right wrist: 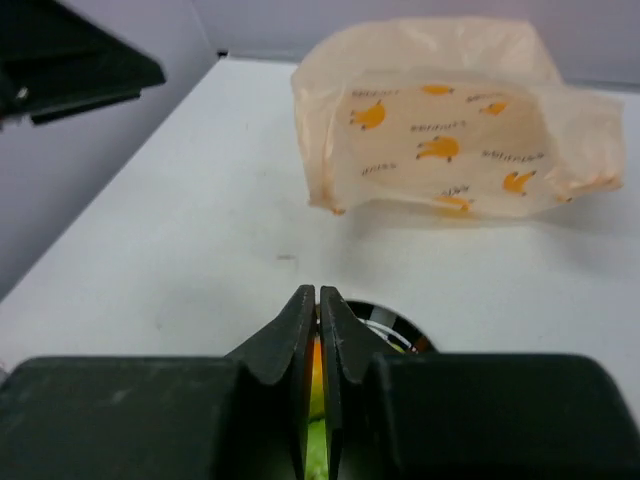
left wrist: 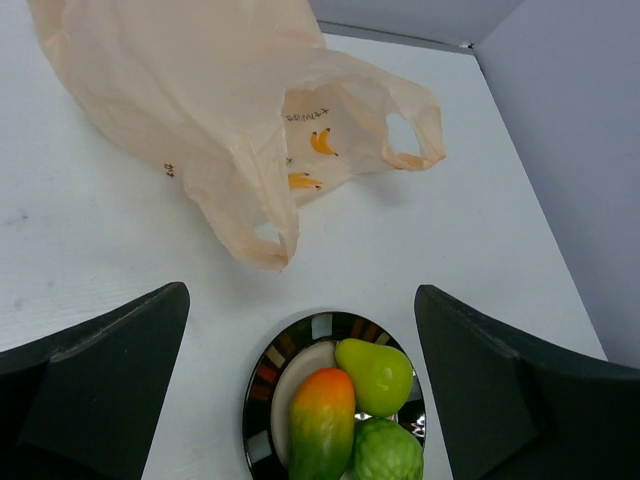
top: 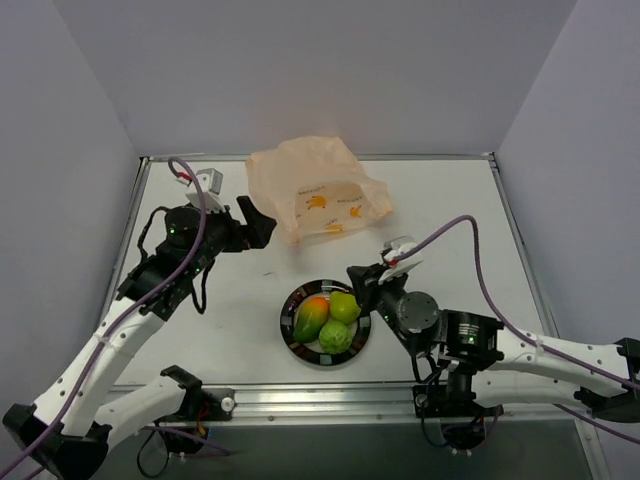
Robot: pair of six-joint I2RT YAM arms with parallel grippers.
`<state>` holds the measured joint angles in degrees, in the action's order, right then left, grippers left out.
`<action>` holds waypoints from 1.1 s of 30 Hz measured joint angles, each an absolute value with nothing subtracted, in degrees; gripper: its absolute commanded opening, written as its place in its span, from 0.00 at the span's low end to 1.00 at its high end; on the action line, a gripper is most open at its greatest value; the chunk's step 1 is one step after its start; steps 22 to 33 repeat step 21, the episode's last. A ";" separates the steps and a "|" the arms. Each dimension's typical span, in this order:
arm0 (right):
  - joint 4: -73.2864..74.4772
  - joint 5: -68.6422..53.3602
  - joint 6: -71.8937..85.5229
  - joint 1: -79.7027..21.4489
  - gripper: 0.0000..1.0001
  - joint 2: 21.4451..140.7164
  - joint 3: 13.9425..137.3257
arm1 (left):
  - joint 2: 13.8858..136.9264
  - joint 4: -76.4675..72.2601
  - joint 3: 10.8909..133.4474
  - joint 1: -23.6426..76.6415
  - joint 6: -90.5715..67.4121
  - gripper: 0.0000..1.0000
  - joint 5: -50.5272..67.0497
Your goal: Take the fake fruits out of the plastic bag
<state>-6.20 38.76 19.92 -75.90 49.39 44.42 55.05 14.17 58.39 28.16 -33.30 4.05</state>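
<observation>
With all three fruits (top: 330,320) on the plate (left wrist: 260,390) and the bag (top: 315,200) lying apart on the surface, seemingly empty, the unloading looks finished; left jaws spread, right jaws pressed together on nothing, so the next move likely calls only for retreat.

Overhead looks down; both wrist cameras face the bag (top: 315,195).
</observation>
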 measured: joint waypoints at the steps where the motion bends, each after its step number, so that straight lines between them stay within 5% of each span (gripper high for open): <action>1: -6.17 40.80 18.57 -75.90 0.00 48.58 45.67 | 54.00 16.32 59.81 28.16 -32.45 0.94 3.86; 5: -6.39 48.90 13.26 -75.88 0.00 45.65 50.39 | 48.80 22.74 65.30 28.45 -27.55 0.94 1.30; 11: -6.55 62.54 8.03 -75.70 0.77 41.01 51.90 | 38.92 25.61 62.63 28.53 -21.54 0.94 -7.11; 14: -6.37 66.70 7.20 -75.26 0.95 39.20 51.86 | 36.77 26.09 60.01 28.32 -19.55 0.94 -9.56; 33: -6.39 70.43 8.38 -70.98 0.99 39.46 49.56 | 37.39 27.24 56.47 25.39 -16.34 0.94 -9.82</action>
